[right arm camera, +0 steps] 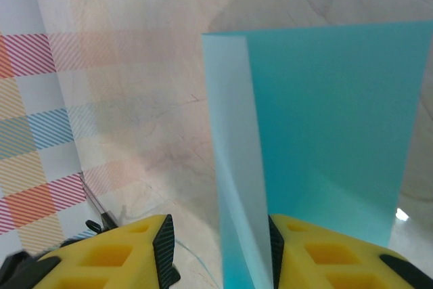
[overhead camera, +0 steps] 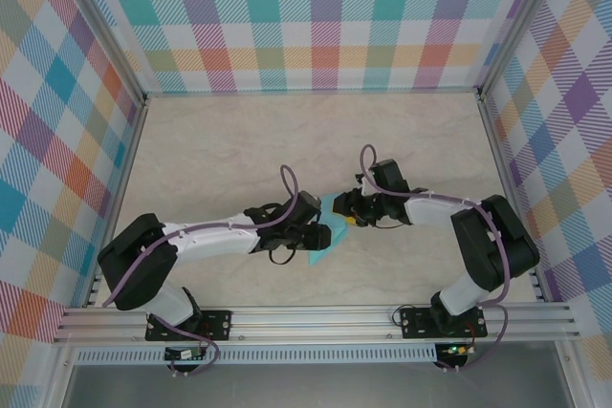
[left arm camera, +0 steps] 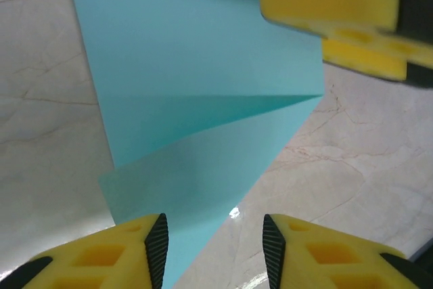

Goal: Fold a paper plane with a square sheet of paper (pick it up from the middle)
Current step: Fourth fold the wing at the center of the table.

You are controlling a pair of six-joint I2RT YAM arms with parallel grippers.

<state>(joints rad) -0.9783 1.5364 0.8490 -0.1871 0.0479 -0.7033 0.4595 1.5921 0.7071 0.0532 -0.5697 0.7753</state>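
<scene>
1. Marbled cream table (overhead camera: pixel 220 150) lay under me, with plaid walls (overhead camera: pixel 316 16) round it, and my two arms were close together near its middle.
2. My left gripper (left arm camera: pixel 215 235) had its fingers apart, and a corner of the square sheet of paper (left arm camera: pixel 203 65) ran between them.
3. That teal sheet bore a slanting fold and sat between both grippers.
4. My right gripper (right arm camera: pixel 220 235) was parted too, with the sheet's folded edge close against one finger.
</scene>
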